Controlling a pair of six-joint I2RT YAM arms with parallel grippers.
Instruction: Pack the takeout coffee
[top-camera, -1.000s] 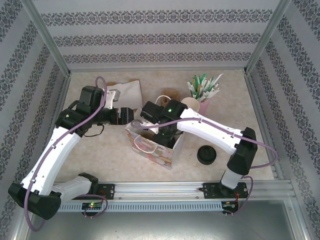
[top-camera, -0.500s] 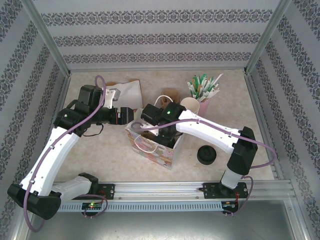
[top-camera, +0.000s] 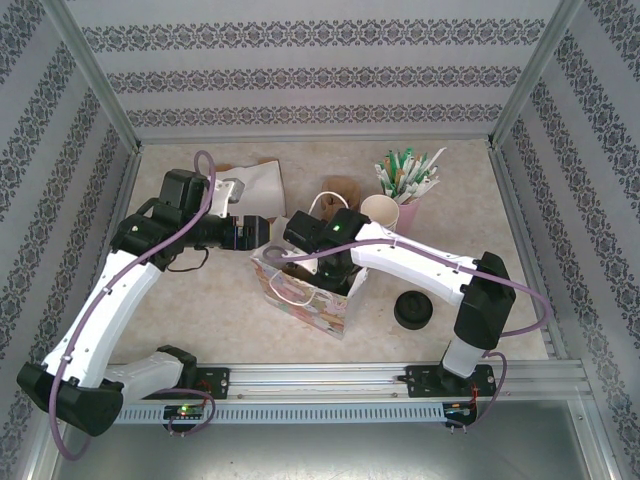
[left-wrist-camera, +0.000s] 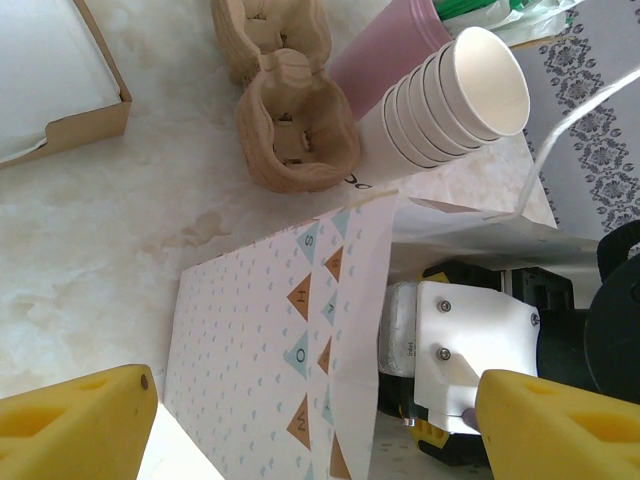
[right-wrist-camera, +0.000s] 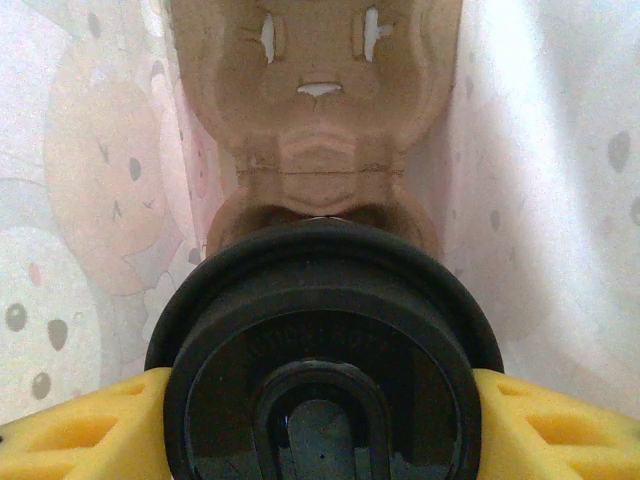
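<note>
Coffee cup (right-wrist-camera: 318, 350), seen lid-on, lies inside the patterned paper bag (top-camera: 318, 305) at mid-table. A cardboard cup carrier (right-wrist-camera: 315, 110) sits beyond it in the bag. The right gripper (right-wrist-camera: 320, 425) pinches the cup's black lid between its yellow fingers (right-wrist-camera: 80, 425). The left gripper (left-wrist-camera: 320, 430) is spread wide astride the bag's left rim; contact cannot be told. A stack of lidless cups (left-wrist-camera: 450, 100) stands just beyond the bag, and a black stack of lids (top-camera: 413, 310) to its right.

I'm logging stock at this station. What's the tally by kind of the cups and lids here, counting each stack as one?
lidded coffee cup: 1
stack of lidless cups: 1
stack of black lids: 1
pink cup of straws: 1
Total: 4
</note>
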